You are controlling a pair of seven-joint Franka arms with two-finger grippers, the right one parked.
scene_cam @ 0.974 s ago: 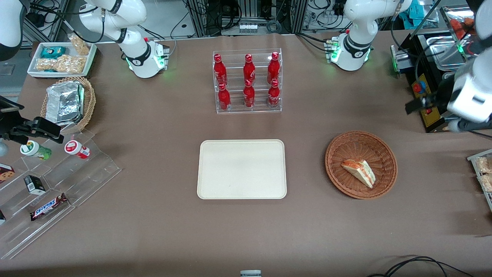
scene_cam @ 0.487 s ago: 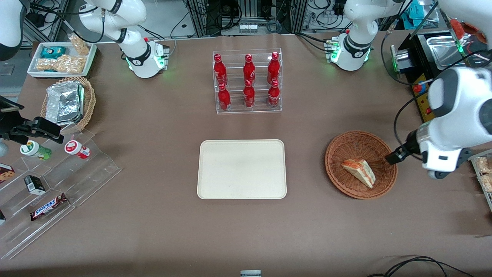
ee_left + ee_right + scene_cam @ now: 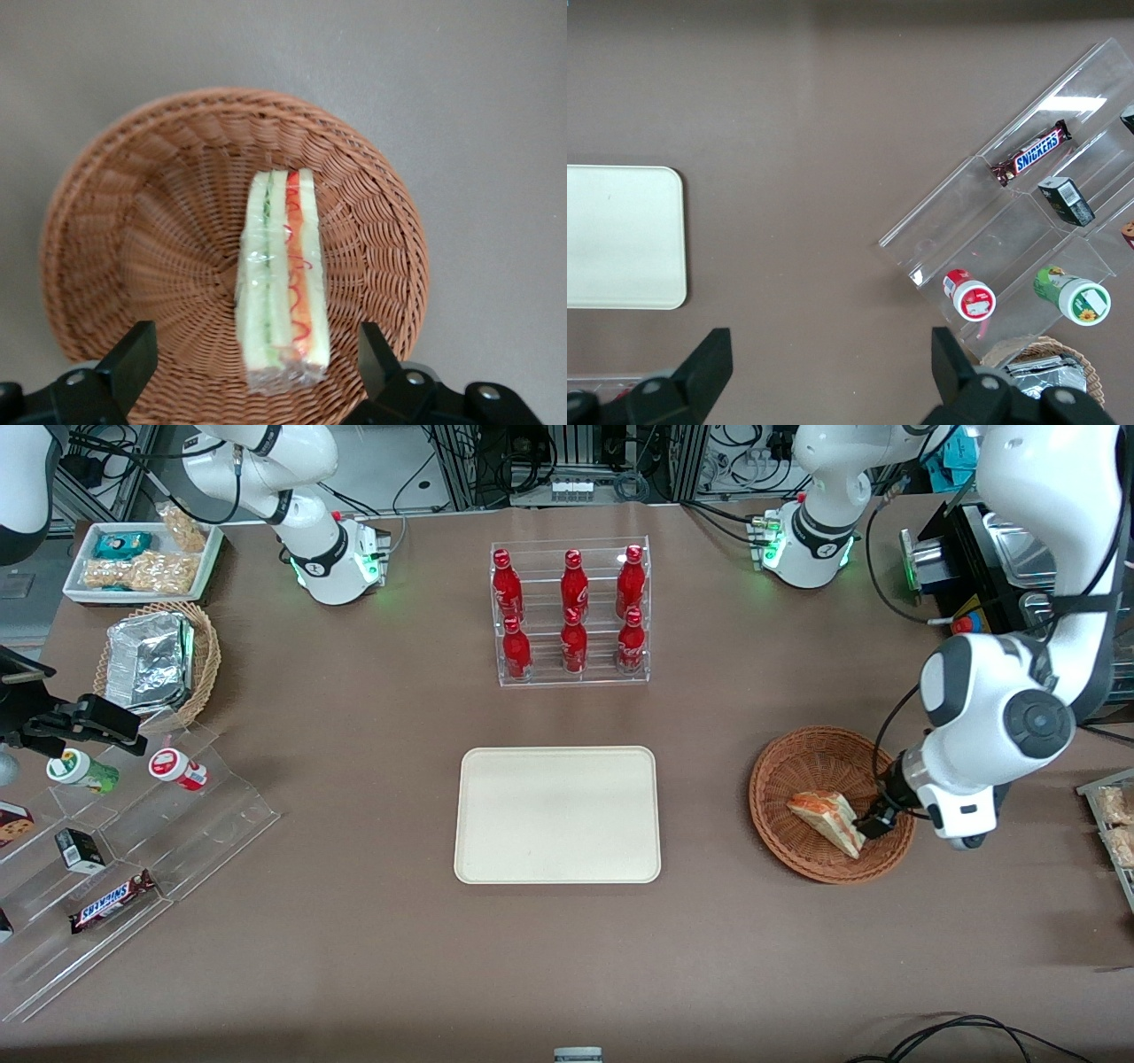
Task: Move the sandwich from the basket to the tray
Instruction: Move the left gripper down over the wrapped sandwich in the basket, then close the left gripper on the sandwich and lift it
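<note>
you are at the start of the job, nothing has been carried over yet. the sandwich (image 3: 828, 820) lies in the middle of the basket (image 3: 797, 757), wrapped in clear film as the wrist view shows, and the tray (image 3: 557, 814) is bare, well apart from the basket toward the parked arm's end of the table. the gripper (image 3: 873, 822) hangs over the basket, just beside the sandwich on the working arm's side in the front view. in the wrist view the fingers (image 3: 133, 363) stand wide open, one on each side of the sandwich (image 3: 283, 279), with room to spare and not touching it, so it holds nothing. my judgement is that the approach is nearly finished and the grasp is not yet made. what is left for you is most of the task: go down, close on the bread, lift it out over the wicker rim (image 3: 226, 111), bring it across to the tray and release it there. the sandwich looks soft, so i think a gentle squeeze will be enough.
</note>
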